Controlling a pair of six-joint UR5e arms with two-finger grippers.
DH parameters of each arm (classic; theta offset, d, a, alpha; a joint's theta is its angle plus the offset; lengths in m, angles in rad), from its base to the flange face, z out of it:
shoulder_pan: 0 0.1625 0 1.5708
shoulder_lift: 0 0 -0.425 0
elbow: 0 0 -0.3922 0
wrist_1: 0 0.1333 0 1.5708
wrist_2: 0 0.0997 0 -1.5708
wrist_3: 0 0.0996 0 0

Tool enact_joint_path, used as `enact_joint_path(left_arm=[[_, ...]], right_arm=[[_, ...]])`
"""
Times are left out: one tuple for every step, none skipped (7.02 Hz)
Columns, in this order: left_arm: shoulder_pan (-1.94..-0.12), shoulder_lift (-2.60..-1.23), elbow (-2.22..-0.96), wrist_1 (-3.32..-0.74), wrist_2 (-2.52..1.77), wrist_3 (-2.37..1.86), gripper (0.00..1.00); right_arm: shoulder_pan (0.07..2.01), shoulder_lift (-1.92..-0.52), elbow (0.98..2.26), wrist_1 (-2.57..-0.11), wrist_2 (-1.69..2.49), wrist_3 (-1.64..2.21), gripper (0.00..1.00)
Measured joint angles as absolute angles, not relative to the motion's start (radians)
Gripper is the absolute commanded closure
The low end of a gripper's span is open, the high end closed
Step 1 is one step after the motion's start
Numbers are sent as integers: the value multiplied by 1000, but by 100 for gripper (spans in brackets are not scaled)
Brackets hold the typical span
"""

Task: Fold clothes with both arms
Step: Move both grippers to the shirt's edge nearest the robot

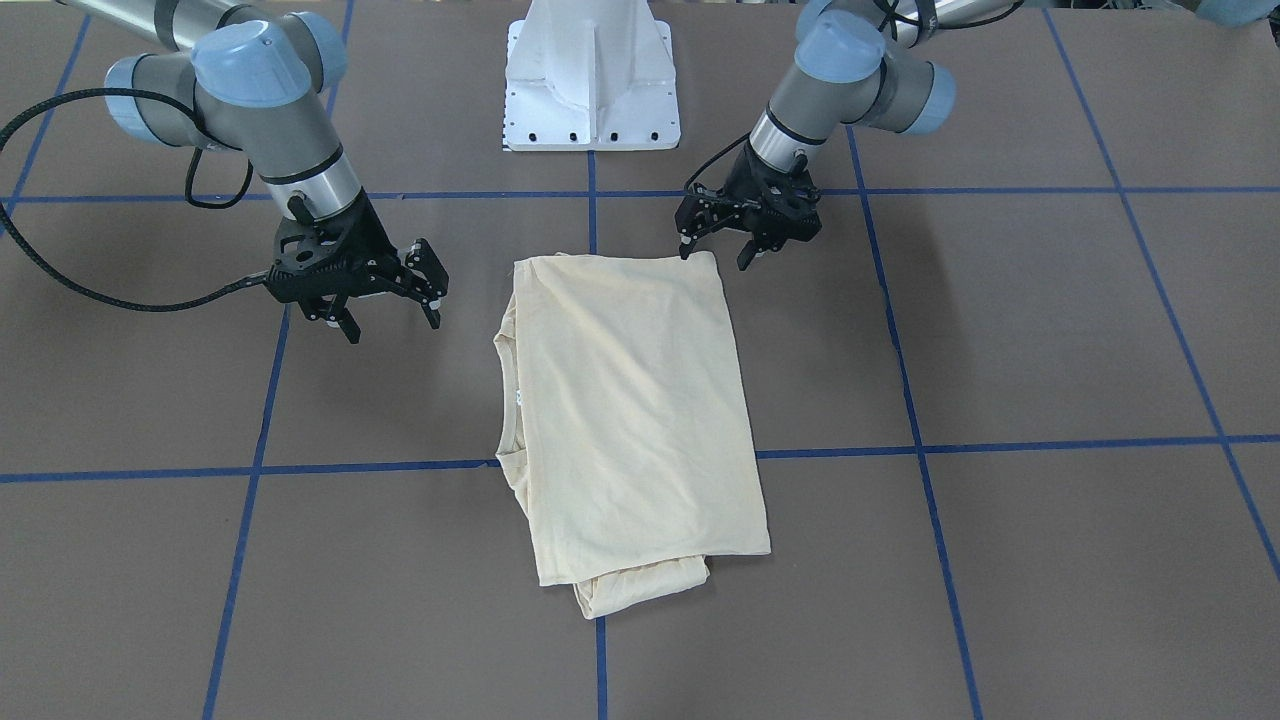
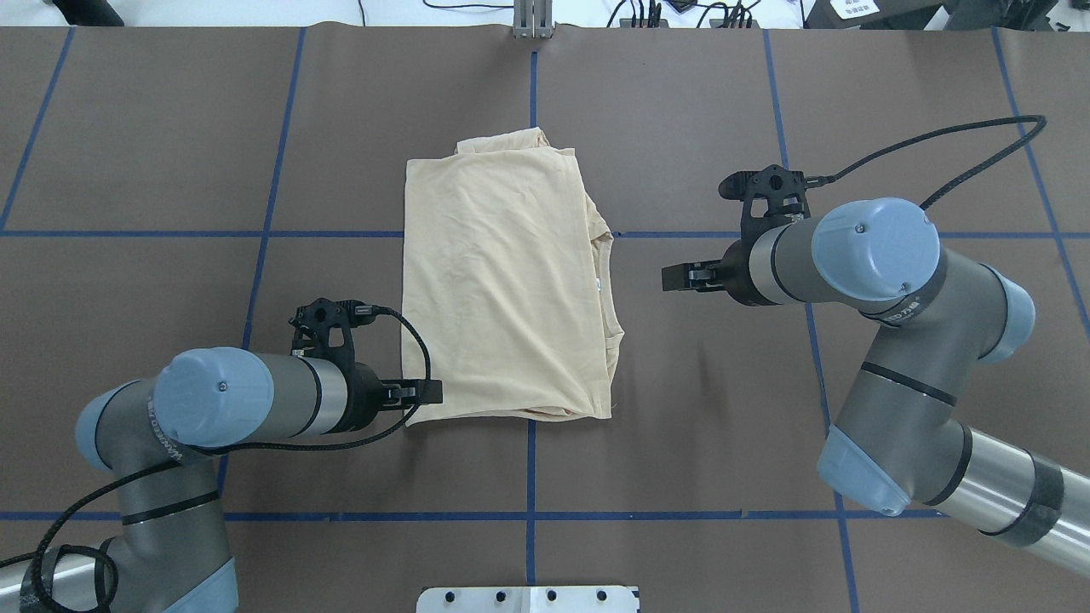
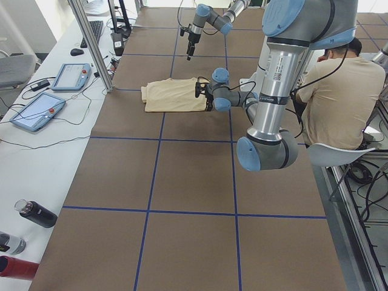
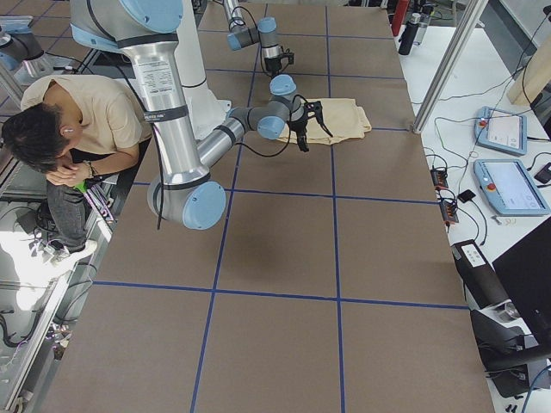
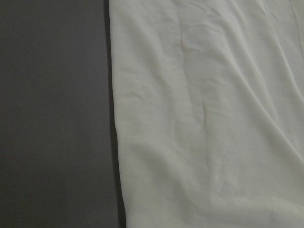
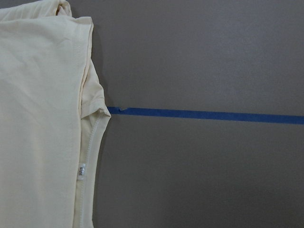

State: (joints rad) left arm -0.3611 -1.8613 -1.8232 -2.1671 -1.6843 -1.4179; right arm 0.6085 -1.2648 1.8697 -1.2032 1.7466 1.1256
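The clothes are one cream-yellow shirt [image 1: 630,420] [image 2: 502,281], folded into a rectangle on the brown table, with no print showing. Its ribbed neck and small white label [image 6: 82,170] face the right arm's side. My left gripper [image 1: 715,255] [image 2: 430,392] is open and low at the shirt's near corner, one fingertip at the cloth's edge. The left wrist view shows the shirt's edge [image 5: 204,118] but no fingers. My right gripper [image 1: 392,325] [image 2: 673,277] is open over bare table, apart from the neck side and holding nothing.
Blue tape lines [image 2: 530,477] grid the table. The white pedestal base [image 1: 592,80] stands at the robot's edge. A seated person [image 3: 330,91] is beside the table. Tablets [image 3: 36,112] and bottles [image 3: 36,213] lie on a side bench.
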Motion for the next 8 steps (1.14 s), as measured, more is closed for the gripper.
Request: enact_joint_path(left_arm=[[-349,-1863,-1818,-2166,-1677,-1429,29],[-344,-1866,-1812,-2166,-1676,-1433,29],[-339,-1870,-1805,-2166,-1676,-1434,29],[-335,-1876,-1794,-2166,-1677,-1434,29],[-331,-1884,-1780,-2166,-1677,-1434,30],[-330,-1889,-1771,-2167,-1677,-1433,45],[-329,-1892,-1768,-2166,-1677,-1433,71],[-329,-1894,-1766,-2165,-1677,-1434,95]], right_arm=[[609,-1264,1870,-1203,1746,1127,0],[609,-1264,1870,-1203,1746,1128,0],[608,-1264,1869,-1203,1746,1128,0],[608,-1264,1869,-1203,1746,1128,0],[608,-1263,1869,-1203,1746,1128,0],[608,-1263,1868,-1203,1746,1127,0],[607,-1262,1868,-1203,1746,1127,0],[607,-1261,1868,-1203,1746,1127,0]])
